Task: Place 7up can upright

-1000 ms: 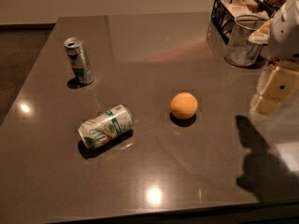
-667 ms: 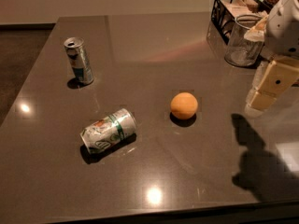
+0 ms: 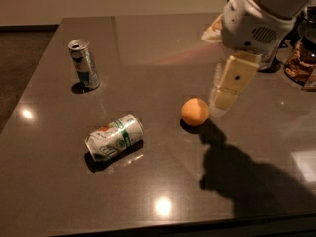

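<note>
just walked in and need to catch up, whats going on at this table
A robot arm's gripper hangs over the dark table, just right of an orange. The 7up can lies on its side toward the front left, well apart from the gripper and untouched, so it has not yet been stood upright. A slimmer silver-and-teal can stands upright at the back left.

Table: 7up can, orange; hand above
</note>
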Action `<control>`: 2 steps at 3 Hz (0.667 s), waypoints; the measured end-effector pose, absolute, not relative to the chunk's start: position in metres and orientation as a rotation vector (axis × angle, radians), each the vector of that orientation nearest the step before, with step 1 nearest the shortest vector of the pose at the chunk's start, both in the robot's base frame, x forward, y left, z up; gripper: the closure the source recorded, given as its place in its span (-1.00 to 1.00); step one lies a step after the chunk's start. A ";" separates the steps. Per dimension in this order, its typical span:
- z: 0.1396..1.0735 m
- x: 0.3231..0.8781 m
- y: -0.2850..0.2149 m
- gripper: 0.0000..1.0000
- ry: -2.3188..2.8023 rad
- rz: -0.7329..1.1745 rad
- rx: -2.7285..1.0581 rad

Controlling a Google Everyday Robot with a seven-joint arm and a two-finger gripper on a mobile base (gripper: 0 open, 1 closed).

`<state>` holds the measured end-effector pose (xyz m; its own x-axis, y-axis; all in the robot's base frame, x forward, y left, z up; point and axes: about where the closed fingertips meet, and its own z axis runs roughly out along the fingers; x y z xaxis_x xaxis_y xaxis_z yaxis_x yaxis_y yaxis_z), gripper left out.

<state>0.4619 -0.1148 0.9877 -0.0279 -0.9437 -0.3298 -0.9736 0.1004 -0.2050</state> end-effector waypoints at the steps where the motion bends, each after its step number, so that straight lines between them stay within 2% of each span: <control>1: 0.972 0.451 -0.048 -1.00 1.879 0.114 -2.050; 2: 0.944 0.433 0.012 -1.00 1.778 0.072 -2.228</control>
